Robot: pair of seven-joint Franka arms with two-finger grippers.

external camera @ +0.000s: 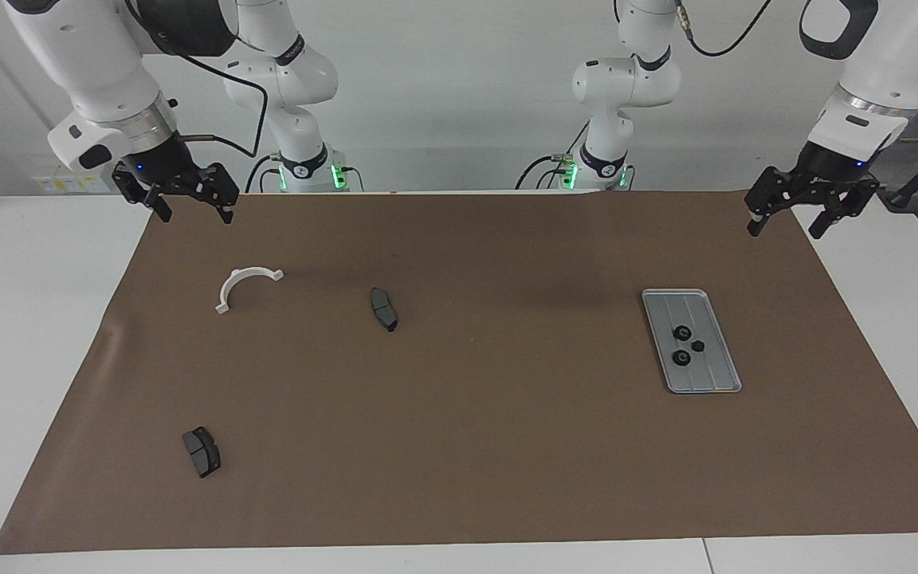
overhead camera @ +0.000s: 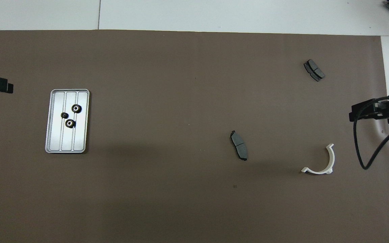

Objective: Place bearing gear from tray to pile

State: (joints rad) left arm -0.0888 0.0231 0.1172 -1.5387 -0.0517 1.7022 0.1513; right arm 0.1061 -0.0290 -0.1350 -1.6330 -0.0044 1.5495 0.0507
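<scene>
The grey ridged tray (external camera: 710, 375) lies toward the left arm's end of the table, also in the overhead view (overhead camera: 56, 138). On it sit three small black round gears (external camera: 681, 332) (overhead camera: 76, 108), two with pale centres and one smaller. The pile is scattered toward the right arm's end: a white half-ring bracket (external camera: 245, 285) (overhead camera: 321, 162) and two dark brake pads (external camera: 383, 309) (external camera: 202, 451). My left gripper (external camera: 786, 226) is open and empty, raised over the mat's edge, to the left of the tray in the overhead view. My right gripper (external camera: 194, 211) is open and empty, raised near the bracket.
A brown mat (external camera: 507, 446) covers most of the white table. A black cable (overhead camera: 366, 145) hangs from the right arm near the bracket.
</scene>
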